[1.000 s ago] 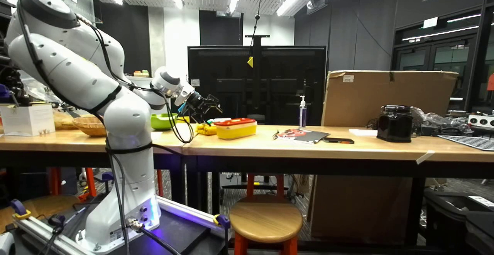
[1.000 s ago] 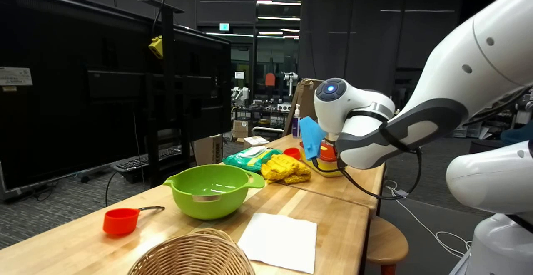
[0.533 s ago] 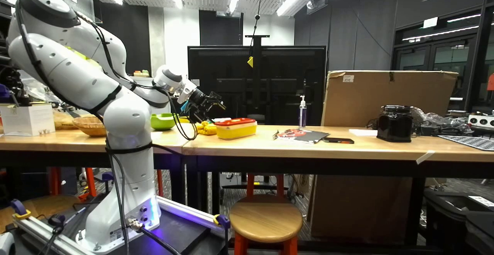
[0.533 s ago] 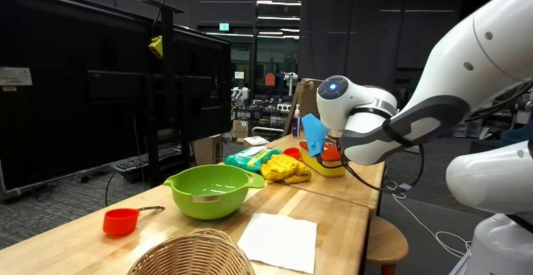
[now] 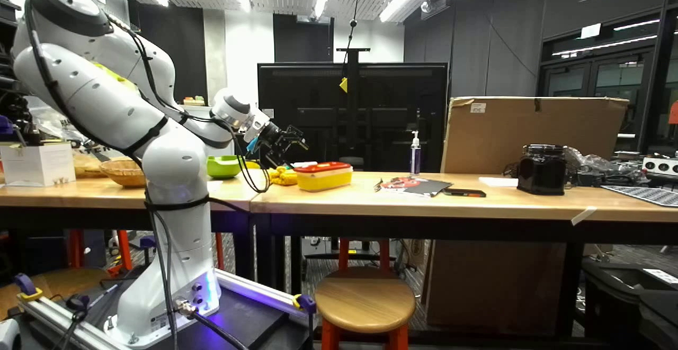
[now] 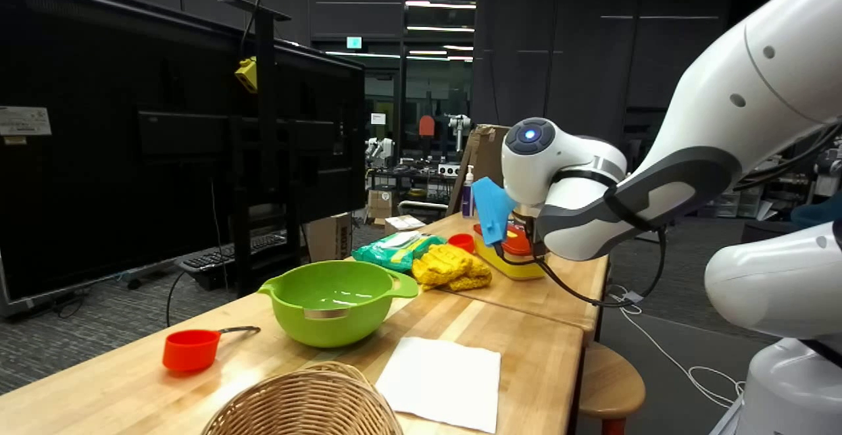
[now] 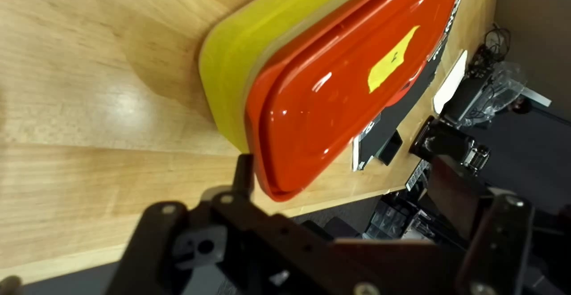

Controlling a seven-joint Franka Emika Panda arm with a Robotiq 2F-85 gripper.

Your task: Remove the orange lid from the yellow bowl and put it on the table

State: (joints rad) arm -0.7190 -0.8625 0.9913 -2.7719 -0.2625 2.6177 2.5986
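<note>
The orange-red lid (image 5: pixel 322 167) is on top of the yellow container (image 5: pixel 324 180), which is a rounded rectangular box on the wooden table (image 5: pixel 371 202). In an exterior view, the lid (image 6: pixel 516 241) and container (image 6: pixel 520 270) are partly hidden by the wrist. My gripper (image 5: pixel 297 156) is open and tilted at the container's near end. In the wrist view, one fingertip of the gripper (image 7: pixel 348 181) lies beside the corner of the lid (image 7: pixel 321 116); I cannot tell whether they touch. The other finger is well apart. The yellow container (image 7: pixel 236 58) shows below the lid.
A yellow cloth (image 6: pixel 447 267), a green bag (image 6: pixel 395 251) and a red cup (image 6: pixel 462 243) lie beside the container. A green bowl (image 6: pixel 335 303), a red scoop (image 6: pixel 191 349) and a wicker basket (image 6: pixel 306 402) stand farther off. A pump bottle (image 5: pixel 415 154) stands behind.
My gripper has risen slightly and shifted a little toward the container's lid over the last second, then barely moved. The lid and container have not moved.
</note>
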